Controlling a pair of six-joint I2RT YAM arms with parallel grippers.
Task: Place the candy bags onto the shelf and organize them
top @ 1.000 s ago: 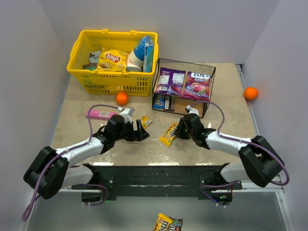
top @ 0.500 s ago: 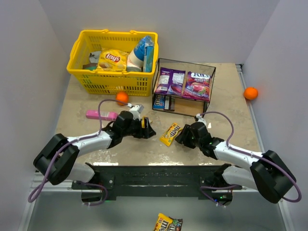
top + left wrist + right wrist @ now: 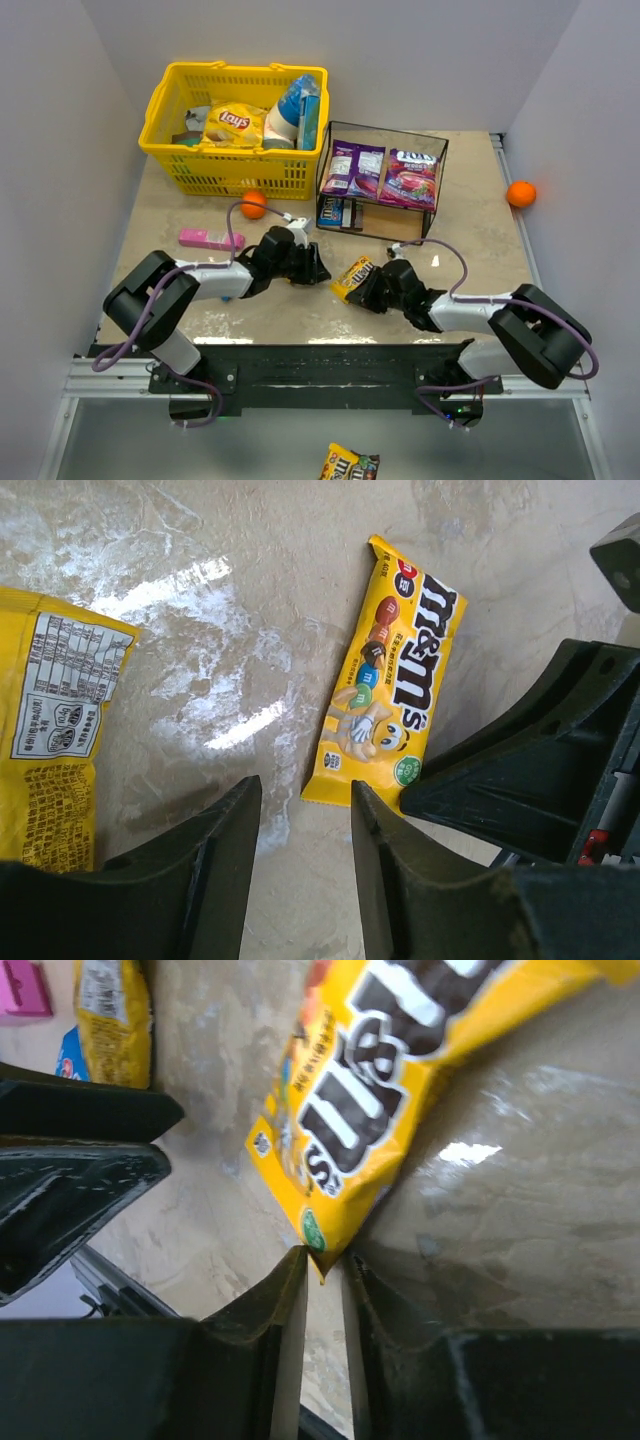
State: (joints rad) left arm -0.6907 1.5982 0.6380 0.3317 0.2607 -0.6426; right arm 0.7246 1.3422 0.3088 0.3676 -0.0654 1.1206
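Because the yellow packet [image 3: 352, 278] lies flat on the table just in front of the shelf [image 3: 395, 222], the right gripper [image 3: 323, 1260] pinches its thin corner; the left gripper [image 3: 305, 792] hovers alongside, half open, holding nothing.

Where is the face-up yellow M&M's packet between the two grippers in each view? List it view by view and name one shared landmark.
Top external: the yellow M&M's packet lies near the centre, beside the left gripper.
Left wrist: the packet is upper middle, slanted, above that gripper's fingertips.
Right wrist: the packet is top centre, filling much of it.
Shared landmark: the left gripper, at the left edge in the right wrist view.
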